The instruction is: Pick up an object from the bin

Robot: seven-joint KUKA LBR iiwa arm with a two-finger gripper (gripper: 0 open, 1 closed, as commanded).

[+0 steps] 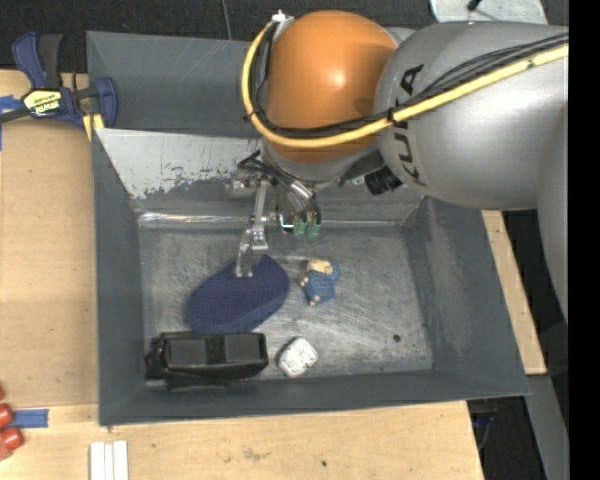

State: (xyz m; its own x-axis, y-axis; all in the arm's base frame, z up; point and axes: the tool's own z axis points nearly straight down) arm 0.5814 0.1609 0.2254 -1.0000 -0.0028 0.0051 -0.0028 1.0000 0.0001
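Grey sloping walls close in the scuffed floor of the bin (380,313), where four loose things lie towards the near and left parts. The arm, with its orange cover (320,68), comes in over the bin's far right edge. The gripper (260,240) hangs over the far middle of the floor. Its lower end stands at the far rim of a flat dark blue oval pad (235,303). Whether it is released or clenched cannot be told, and nothing is seen held in it.

The pad lies left of the floor's middle, tilted with its long end towards the near left corner. Just to its right, apart from it, sits a small blue lump with a pale tip (320,284). Along the near edge by the left corner lies a black oblong case (208,356), just beside the pad's near end. A small white crumpled piece (297,356) rests just beside the case's right end.
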